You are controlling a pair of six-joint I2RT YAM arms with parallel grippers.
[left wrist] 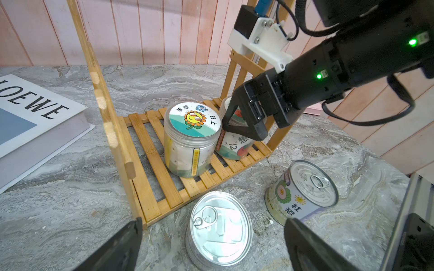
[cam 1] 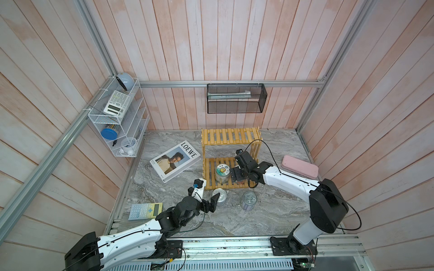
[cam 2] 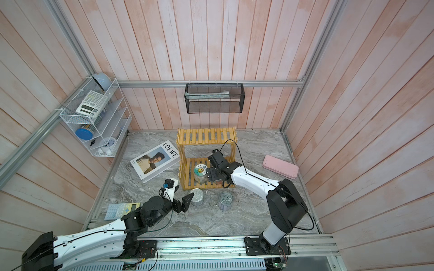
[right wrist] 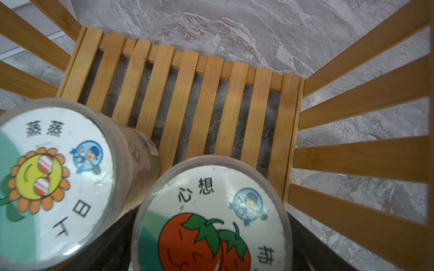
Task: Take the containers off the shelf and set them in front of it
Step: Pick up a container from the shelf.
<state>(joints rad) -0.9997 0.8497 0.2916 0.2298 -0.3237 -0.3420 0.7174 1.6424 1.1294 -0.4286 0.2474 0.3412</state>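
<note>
Your spread right pincer [cam 1: 238, 177] straddled the clear strawberry-lidded jar [right wrist: 211, 218] on the yellow slatted wooden shelf [cam 1: 231, 136]; closing could have toppled the clear sunflower-lidded jar [left wrist: 192, 119] beside it.

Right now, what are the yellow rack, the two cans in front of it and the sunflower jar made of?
The rack looks like bamboo or pale wood, matte, with grain showing. The purple-labelled can and the other can look like metal: mirror-bright lids, pull tabs. The sunflower jar seems clear plastic, possibly glass: see-through wall.

The right tool [cam 1: 241, 178] hides most of the strawberry-lidded jar [right wrist: 212, 211] in both top views.
</note>
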